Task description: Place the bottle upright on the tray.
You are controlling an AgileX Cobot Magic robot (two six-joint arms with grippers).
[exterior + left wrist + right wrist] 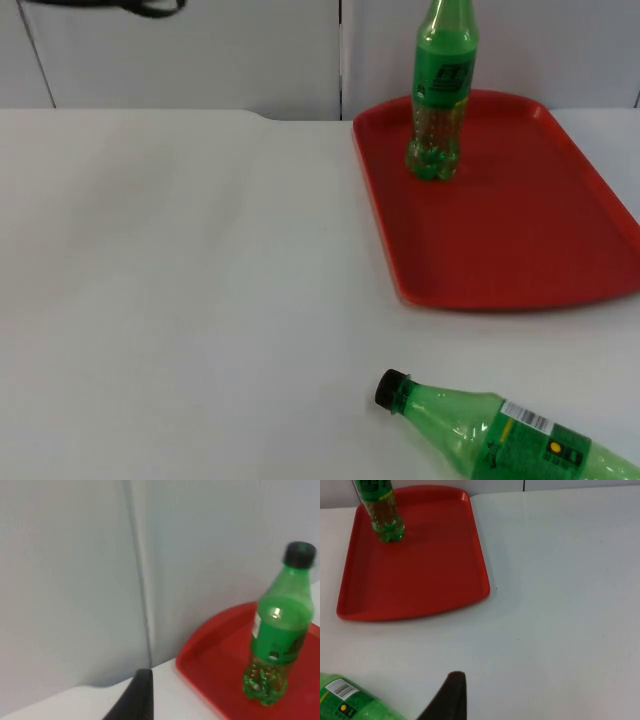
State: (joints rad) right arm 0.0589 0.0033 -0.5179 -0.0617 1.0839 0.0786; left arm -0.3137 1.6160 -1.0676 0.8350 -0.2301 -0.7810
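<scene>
Loads of open tray
Only the upright bottle [440,95] blocks the red tray's [520,240] back corner, second bottle [505,435] lies off it

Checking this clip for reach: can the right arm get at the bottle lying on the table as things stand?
Probably yes. The lying bottle rests on bare white table, apart from the red tray and the upright bottle. The right wrist view looks down with it close by, nothing between.

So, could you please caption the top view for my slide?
One green bottle stands upright on the red tray; a second bottle lies on the white table.
</scene>
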